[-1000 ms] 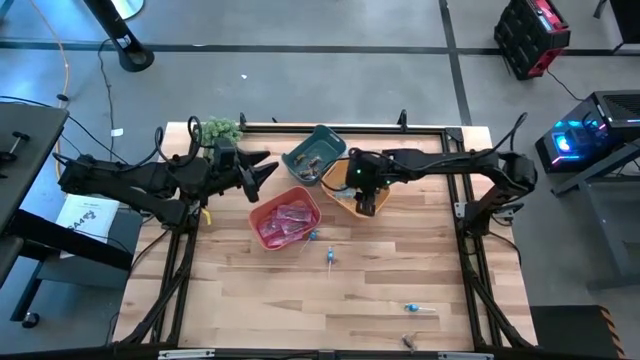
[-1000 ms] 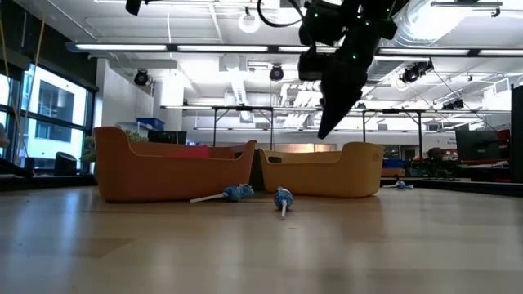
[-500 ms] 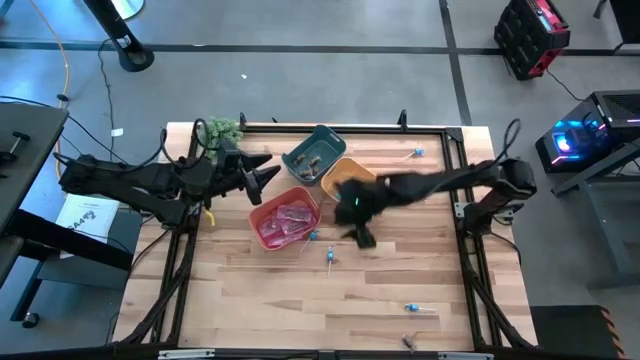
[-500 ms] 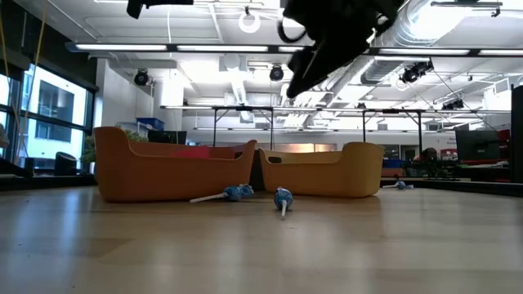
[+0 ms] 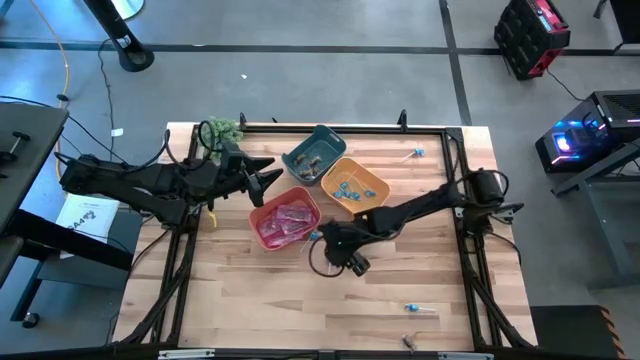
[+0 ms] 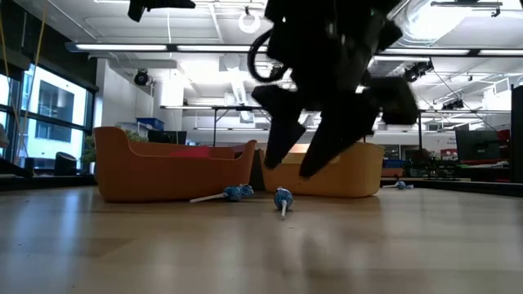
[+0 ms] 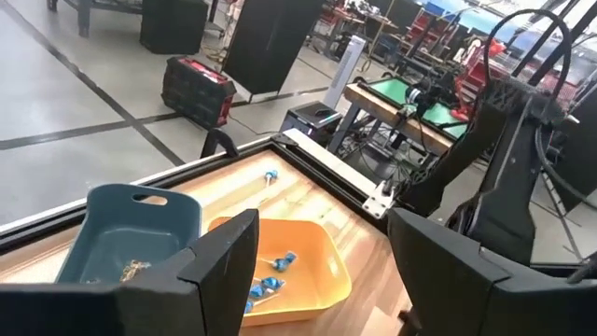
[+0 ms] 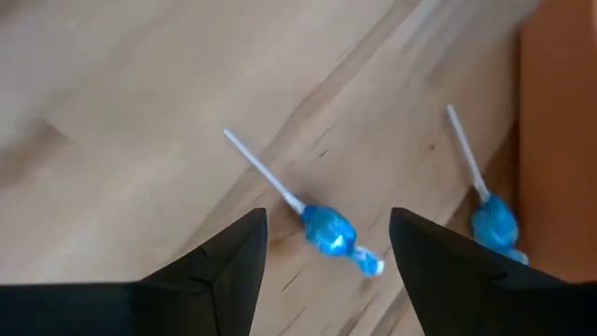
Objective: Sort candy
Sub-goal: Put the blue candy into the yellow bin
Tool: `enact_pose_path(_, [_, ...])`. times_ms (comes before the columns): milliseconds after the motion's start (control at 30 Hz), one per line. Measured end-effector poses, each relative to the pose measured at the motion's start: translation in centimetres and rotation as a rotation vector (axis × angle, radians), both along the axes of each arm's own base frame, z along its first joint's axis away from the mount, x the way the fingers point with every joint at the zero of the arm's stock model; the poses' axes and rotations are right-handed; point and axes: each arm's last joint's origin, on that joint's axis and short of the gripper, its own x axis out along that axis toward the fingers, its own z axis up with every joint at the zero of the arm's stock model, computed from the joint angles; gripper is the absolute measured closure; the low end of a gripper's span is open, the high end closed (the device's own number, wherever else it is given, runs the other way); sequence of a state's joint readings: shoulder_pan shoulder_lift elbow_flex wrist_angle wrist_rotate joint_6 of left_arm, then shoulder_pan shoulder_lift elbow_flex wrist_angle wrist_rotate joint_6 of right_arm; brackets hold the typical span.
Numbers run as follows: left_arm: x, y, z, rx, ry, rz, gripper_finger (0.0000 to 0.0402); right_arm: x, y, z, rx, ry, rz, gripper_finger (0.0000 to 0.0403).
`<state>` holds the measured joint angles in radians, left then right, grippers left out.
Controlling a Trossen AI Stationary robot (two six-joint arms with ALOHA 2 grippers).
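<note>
Wooden table (image 5: 250, 290) | red bin (image 5: 285, 220) holds pink packets, teal bin (image 5: 313, 154) brown pieces, orange bin (image 5: 355, 186) blue lollipops | right gripper (image 8: 322, 257) spread wide, empty, above a loose lollipop (image 8: 326, 229) by red bin; another lollipop (image 8: 492, 222) beside | left gripper (image 7: 322, 271) spread, empty, near teal bin | stray lollipops (image 5: 418, 309) elsewhere on table

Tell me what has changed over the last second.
The right gripper swung from over the orange bin out toward the table's front and now hangs, jaws open, above a loose blue lollipop on the wood. The left gripper, the bins and the other loose lollipops have not moved.
</note>
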<state>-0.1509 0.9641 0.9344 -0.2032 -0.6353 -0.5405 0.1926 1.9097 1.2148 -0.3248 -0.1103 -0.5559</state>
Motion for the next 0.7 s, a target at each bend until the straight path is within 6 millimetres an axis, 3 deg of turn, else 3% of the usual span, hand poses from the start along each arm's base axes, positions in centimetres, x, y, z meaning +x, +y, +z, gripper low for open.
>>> enact_pose_path(300, [-0.1, 0.0, -0.3, -0.026, 0.016, 0.007, 0.0167, 0.8, -0.1, -3.1, -0.105, 0.03, 0.098, 0.0198])
enact_pose_path(400, [-0.1, 0.0, -0.3, -0.024, 0.022, 0.007, 0.0167, 0.7, 0.0, -3.4, -0.1, 0.044, 0.086, 0.0241])
enact_pose_path(567, [-0.1, 0.0, -0.3, -0.023, 0.023, 0.007, 0.0167, 0.7, -0.1, -2.9, -0.065, 0.081, 0.018, 0.0365])
enact_pose_path(700, [-0.1, 0.0, -0.4, -0.02, 0.036, 0.007, 0.0167, 0.7, -1.0, -1.5, -0.04, 0.15, -0.089, 0.0365])
